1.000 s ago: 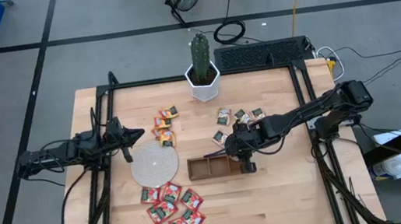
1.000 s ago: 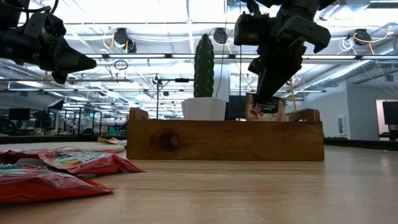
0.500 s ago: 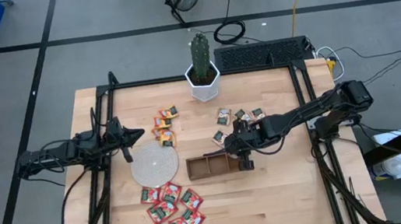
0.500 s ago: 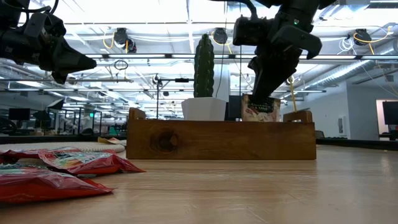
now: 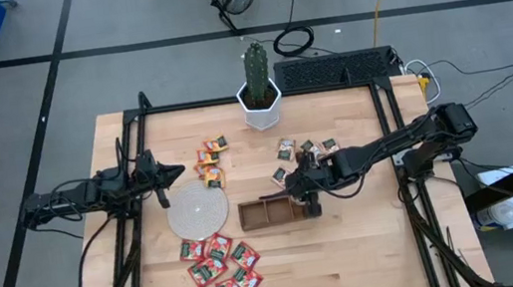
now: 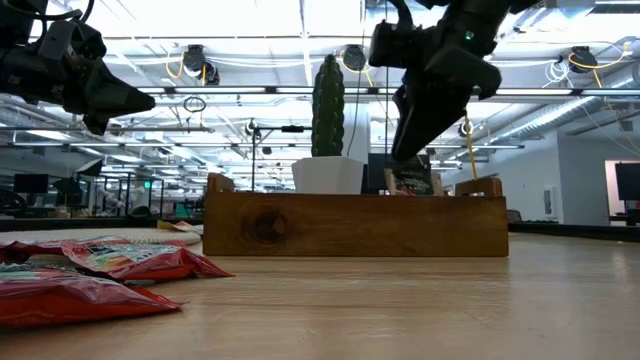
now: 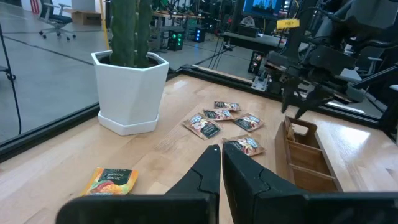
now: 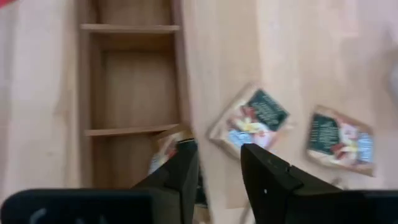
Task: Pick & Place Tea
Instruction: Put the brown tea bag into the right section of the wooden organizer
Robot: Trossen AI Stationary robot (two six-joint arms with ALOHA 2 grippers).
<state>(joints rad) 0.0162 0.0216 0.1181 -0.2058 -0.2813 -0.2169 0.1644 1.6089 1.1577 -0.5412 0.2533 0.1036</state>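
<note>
My right gripper [image 5: 302, 195] [image 8: 217, 158] hovers open over the right end of the long brown tray [image 5: 256, 214] [image 6: 360, 225]. A whitish, dark-printed tea sachet [image 6: 410, 181] [image 8: 165, 149] stands on edge in the tray's right end compartment, its top above the wall, just below one finger. More whitish sachets [image 5: 303, 149] lie flat beyond the tray. Orange-yellow ones [image 5: 210, 163] and red ones [image 5: 220, 262] lie on the left half. My left gripper [image 5: 178, 171] [image 7: 219, 155] waits shut above the table's left side. My right gripper points down over the tray's end compartment with its fingers apart. One finger [image 8: 185, 165] stands right beside the sachet's upper edge [image 8: 177, 134]. I cannot tell whether it touches the sachet.
A round pale disc [image 5: 196, 210] lies left of the tray. A cactus in a white pot [image 5: 260, 103] stands at the table's far edge. Bare wood lies near the front edge to the right of the red sachets.
My right gripper has moved slightly toward the table's far side, over the tray's right end. The sachet that hung below it has gone down into the end compartment, so less of it shows above the wall. The tray's right end has shifted slightly to the left.
</note>
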